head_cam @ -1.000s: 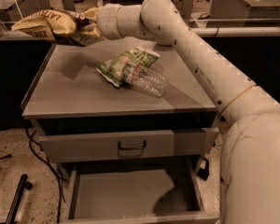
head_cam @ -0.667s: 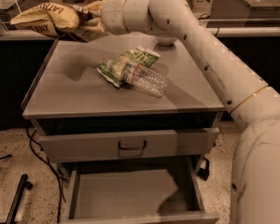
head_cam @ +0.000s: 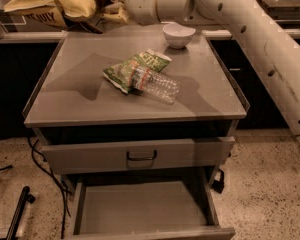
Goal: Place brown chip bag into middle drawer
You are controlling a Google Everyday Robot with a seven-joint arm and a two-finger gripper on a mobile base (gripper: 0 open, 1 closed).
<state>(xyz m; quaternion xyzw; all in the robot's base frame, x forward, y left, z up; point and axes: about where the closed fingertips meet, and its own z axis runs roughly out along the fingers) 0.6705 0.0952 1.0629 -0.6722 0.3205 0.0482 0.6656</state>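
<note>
The big white arm (head_cam: 250, 29) sweeps in from the right across the top of the view, and it has lifted a good deal in the last second, no longer stretched low across the back of the desk (head_cam: 85, 104). Down at the bottom the middle drawer (head_cam: 140, 209) stands pulled right out, floor bare, ready and waiting, while the grey drawer front (head_cam: 140, 156) with the black handle above it sits shut. Now the brown chip bag (head_cam: 55, 1): it's up in the air over the back left corner of the desk, higher than a moment ago, well clear of the surface and well apart from the open drawer. So the pick is done and this looks like the carry, but all the travel is still ahead, since the bag has to come forward past the desk's front edge and then down. On the desk the water bottle (head_cam: 157, 84) lies across the green chip bag (head_cam: 130, 69), both untouched, and with the arm raised a white bowl (head_cam: 178, 34) now shows at the back. The gripper (head_cam: 107, 9) is at the bag's right end, top of the view, jaws clamped on the crinkled foil
</note>
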